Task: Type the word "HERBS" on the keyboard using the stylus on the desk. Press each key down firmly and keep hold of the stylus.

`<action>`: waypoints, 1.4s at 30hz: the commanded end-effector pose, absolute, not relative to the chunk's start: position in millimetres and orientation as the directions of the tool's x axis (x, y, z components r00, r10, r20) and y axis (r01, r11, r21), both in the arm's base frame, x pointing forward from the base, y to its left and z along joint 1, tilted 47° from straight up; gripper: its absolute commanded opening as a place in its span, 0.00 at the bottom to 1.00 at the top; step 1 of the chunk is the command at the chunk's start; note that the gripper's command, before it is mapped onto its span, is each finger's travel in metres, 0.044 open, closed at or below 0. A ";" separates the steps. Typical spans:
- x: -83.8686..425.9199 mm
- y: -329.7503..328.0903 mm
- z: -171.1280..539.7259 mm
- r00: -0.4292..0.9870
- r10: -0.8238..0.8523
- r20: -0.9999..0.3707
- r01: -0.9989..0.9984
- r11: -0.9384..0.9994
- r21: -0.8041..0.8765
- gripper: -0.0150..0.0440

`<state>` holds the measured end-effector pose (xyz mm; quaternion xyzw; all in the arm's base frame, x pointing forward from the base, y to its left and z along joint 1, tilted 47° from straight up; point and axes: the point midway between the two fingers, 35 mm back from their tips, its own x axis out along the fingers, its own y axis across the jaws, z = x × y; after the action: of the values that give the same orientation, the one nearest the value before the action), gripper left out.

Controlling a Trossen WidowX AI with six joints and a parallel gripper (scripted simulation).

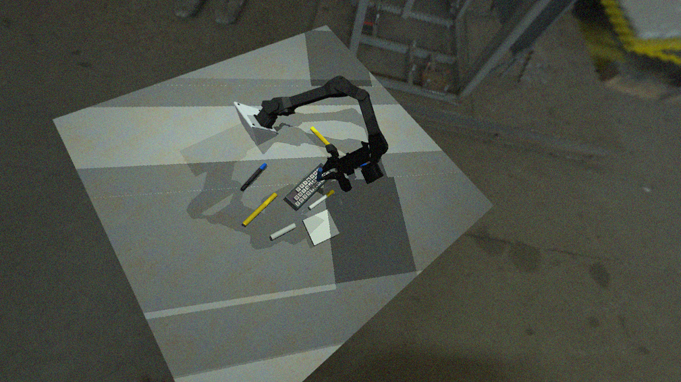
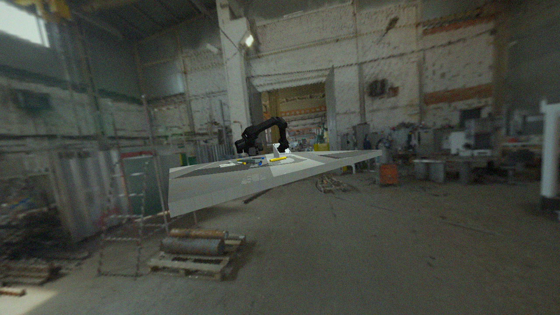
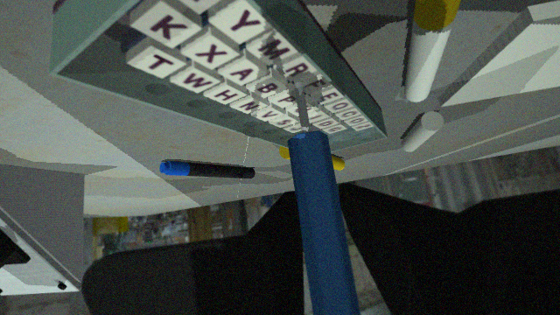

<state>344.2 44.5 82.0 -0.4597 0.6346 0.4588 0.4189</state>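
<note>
My gripper (image 3: 317, 198) (image 1: 324, 171) is shut on the blue stylus (image 3: 323, 227) (image 1: 319, 173), whose thin grey tip points away from the wrist camera. The keyboard (image 3: 131, 83) (image 1: 302, 190), a dark green block with white lettered keys, lies under the stylus; I am over its far right end in the top view. In the wrist view the tip overlaps the keys near R, F, P and U and partly hides them. The H, E, R, B and S keys are in the wrist view, the E beyond the tip. Whether the tip touches a key I cannot tell.
A white marker with a yellow end (image 1: 320, 201) (image 3: 426, 66) lies beside the keyboard. Nearby are a white cylinder (image 1: 282, 232) (image 3: 422, 132), a white pad (image 1: 319, 228), a yellow pen (image 1: 258, 211) and a black marker with a blue end (image 1: 252, 178) (image 3: 214, 170). Another yellow pen (image 1: 320, 136) (image 2: 277, 159) lies near my arm.
</note>
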 end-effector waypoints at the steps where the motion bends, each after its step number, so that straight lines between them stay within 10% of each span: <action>1: 344.0 46.0 80.7 -0.228 -0.195 -0.954 -0.967 0.160 0.198 0.39; 42: 342.8 24.8 99.9 -0.228 -0.197 -0.954 -0.967 0.160 0.198 0.39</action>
<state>343.0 40.2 85.8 -0.4559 0.6350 0.4621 0.4187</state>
